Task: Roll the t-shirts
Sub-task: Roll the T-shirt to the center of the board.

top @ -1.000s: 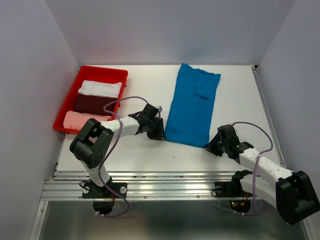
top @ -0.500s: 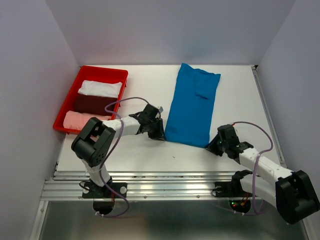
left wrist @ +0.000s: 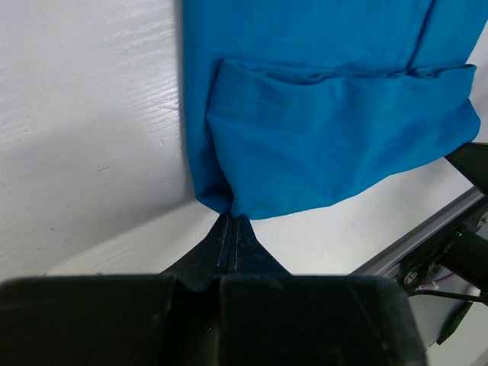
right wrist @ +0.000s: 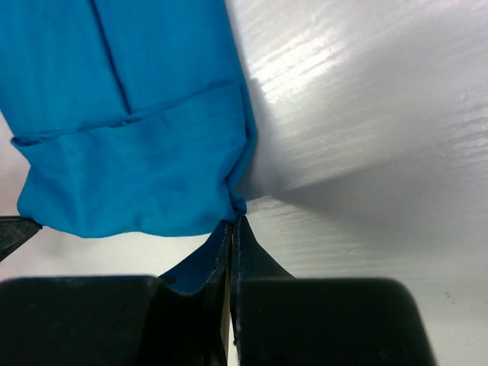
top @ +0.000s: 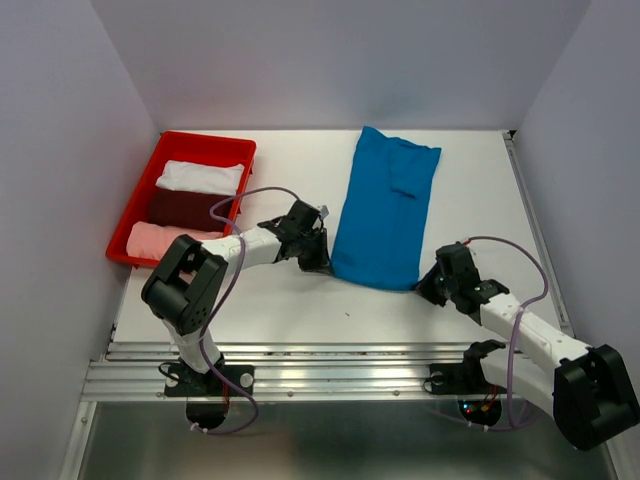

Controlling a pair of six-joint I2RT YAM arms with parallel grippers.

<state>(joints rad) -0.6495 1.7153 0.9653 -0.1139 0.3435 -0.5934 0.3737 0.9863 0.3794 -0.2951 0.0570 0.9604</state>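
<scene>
A bright blue t-shirt (top: 385, 215) lies folded into a long strip on the white table, its near end towards the arms. My left gripper (top: 322, 266) is shut on the near left corner of that shirt (left wrist: 305, 145), its jaws pinched together on the cloth at the hem. My right gripper (top: 421, 290) is shut on the near right corner (right wrist: 137, 152). The near hem looks slightly lifted and bunched at both corners. White (top: 201, 177), dark maroon (top: 186, 207) and pale pink (top: 160, 240) t-shirts lie rolled in the tray.
A red plastic tray (top: 146, 176) stands at the far left of the table. The aluminium rail (top: 330, 380) runs along the near edge by both arm bases. White walls close in the table on three sides.
Both grippers have closed on the near corners of the blue t-shirt. The near hem has drawn up a little off the table edge side.
</scene>
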